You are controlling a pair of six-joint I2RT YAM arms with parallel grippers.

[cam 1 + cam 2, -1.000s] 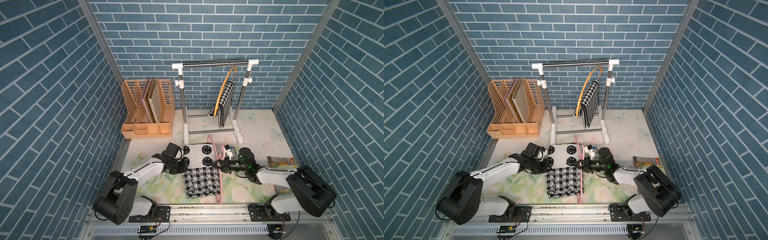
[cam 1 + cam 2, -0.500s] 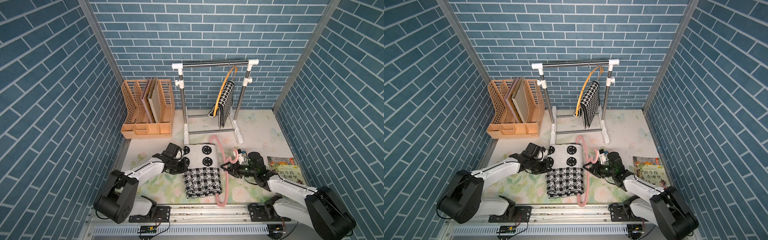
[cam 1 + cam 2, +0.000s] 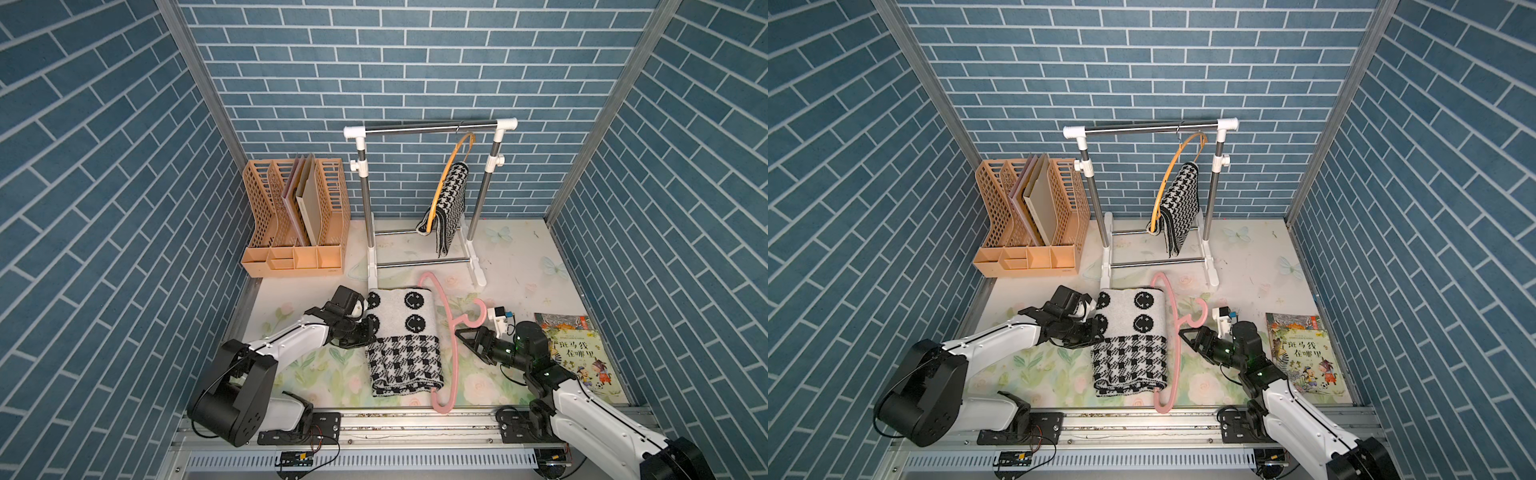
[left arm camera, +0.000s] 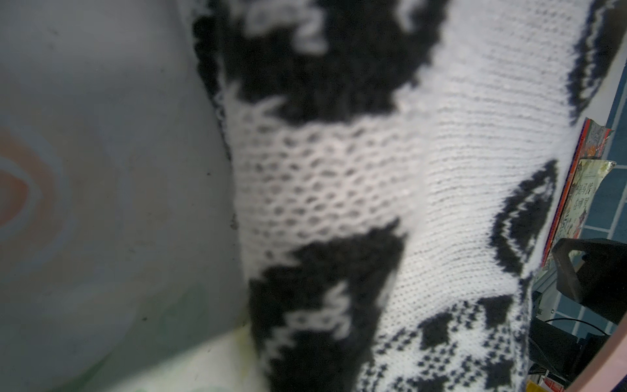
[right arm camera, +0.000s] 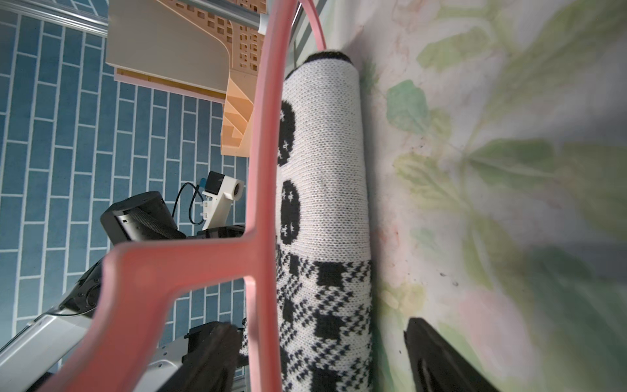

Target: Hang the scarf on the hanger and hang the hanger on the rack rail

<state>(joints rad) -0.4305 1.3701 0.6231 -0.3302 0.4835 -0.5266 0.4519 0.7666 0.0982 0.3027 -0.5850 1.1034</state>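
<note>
Blue-brick booth.
Walls (image 3: 415, 62) surround a floral desk (image 3: 519, 257); rack (image 3: 428, 126) upper centre, orange organizer (image 3: 291, 255) to its left.

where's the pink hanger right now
In both top views the pink hanger lies flat along the right edge of the folded scarf, its hook pointing toward the open right tool.

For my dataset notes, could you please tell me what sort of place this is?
Probably a staged robot test cell, not a real room: blue brick-patterned wall panels, a small white-jointed steel clothes rack, and an aluminium mounting rail along the front.
</note>
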